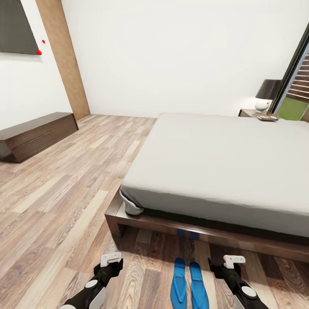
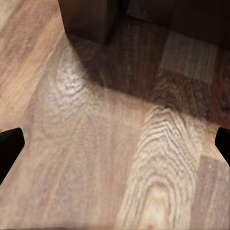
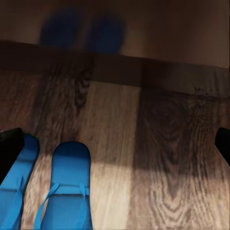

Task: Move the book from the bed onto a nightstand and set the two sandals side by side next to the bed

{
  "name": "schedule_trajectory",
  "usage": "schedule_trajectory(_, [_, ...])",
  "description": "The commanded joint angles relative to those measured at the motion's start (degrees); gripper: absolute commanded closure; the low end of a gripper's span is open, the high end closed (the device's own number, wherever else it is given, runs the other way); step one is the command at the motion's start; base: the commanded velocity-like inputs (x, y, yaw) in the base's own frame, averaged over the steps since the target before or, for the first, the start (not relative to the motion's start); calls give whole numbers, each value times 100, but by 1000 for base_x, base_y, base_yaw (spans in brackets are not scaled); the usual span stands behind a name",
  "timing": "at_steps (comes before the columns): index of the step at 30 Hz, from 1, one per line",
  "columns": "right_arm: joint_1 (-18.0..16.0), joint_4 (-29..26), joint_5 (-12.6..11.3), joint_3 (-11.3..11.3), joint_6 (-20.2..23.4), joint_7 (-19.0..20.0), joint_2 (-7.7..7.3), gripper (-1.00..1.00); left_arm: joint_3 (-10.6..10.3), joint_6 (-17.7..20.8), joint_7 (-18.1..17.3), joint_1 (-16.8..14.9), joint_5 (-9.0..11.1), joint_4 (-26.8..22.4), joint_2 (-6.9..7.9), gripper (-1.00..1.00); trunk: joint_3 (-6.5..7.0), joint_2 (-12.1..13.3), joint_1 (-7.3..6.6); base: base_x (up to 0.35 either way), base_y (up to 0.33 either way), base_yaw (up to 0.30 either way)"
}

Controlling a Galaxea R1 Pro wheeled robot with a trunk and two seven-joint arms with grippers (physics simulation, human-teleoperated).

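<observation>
My 2 arms were glossy black with white shells along the forearms. My left gripper wore a white bracket on a black body, with a grey round cap on the wrist behind it. My right gripper matched: white bracket, black housing, grey disc.

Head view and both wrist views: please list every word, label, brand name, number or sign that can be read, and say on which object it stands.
No readable text in these pictures.
The book on the nightstand: too small and blurred to read any lettering.
The two sandals: plain blue, no mark visible.
The dark wall panel: blank, with two red dots beside it, no characters.
</observation>
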Motion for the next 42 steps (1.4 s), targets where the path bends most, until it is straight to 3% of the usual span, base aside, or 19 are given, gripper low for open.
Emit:
schedule_trajectory(1, [-2, 3, -60, 33, -26, -3, -8, -100, -49, -23, 27, -5, 47, 7, 1, -100, -5, -2, -1, 0, 0, 243])
schedule_trajectory(42, [-2, 12, -60, 33, -26, -5, -9, -100, -49, -23, 27, -5, 47, 5, 0, -100, -5, -2, -1, 0, 20, 243])
